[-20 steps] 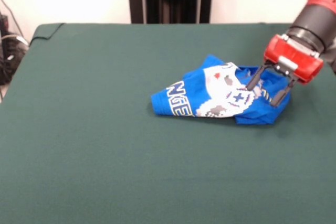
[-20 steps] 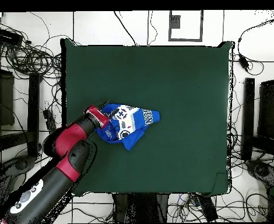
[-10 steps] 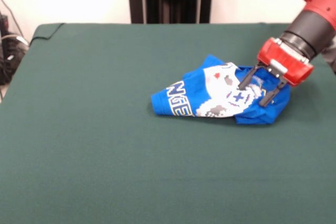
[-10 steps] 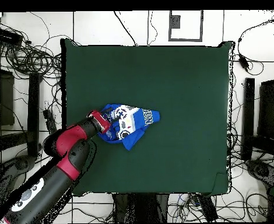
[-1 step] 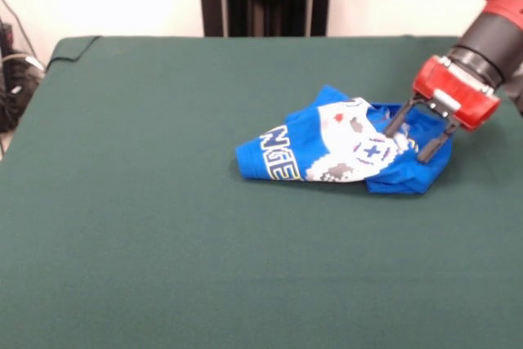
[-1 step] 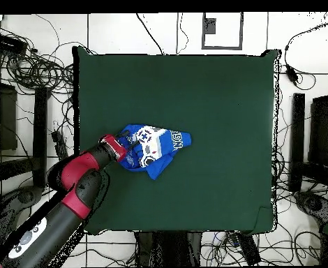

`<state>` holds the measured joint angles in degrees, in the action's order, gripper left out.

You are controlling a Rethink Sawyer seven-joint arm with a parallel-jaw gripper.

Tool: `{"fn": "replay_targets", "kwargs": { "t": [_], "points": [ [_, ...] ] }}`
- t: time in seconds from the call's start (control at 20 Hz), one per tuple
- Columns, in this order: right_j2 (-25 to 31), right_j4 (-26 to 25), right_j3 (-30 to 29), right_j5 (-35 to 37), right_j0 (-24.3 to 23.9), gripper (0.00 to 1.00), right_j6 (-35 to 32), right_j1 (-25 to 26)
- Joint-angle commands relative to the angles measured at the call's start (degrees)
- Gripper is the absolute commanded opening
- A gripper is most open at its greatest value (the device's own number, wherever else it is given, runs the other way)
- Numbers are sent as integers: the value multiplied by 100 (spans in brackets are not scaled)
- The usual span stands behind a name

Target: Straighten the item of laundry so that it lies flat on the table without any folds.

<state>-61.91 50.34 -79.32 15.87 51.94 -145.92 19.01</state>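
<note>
And the gripper (image 5: 409,138) pulls back a touch toward the shirt's outer edge, after dipping further in over the emblem half a second ago. Its fingers stay spread, straddling a ridge of blue cloth without pinching anything. The T-shirt (image 5: 339,147) itself hasn't budged: a crumpled, folded heap on the green bench (image 5: 163,226), lettering half hidden, off toward the arm's side of the middle. No grip yet, I'd say, so the flattening hasn't started.
</note>
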Motion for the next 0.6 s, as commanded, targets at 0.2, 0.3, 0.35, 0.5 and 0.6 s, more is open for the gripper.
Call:
{"fn": "replay_targets", "kwargs": {
  "t": [0.2,0.3,0.35,0.5,0.6],
  "points": [
    [718,361,264,688,354,100,-1996,28],
    [717,367,249,715,381,100,-2021,49],
    [740,375,235,695,391,100,-2017,47],
    [878,473,189,545,433,100,-2089,85],
    [990,537,133,492,475,100,-2133,83]
  ]
}}
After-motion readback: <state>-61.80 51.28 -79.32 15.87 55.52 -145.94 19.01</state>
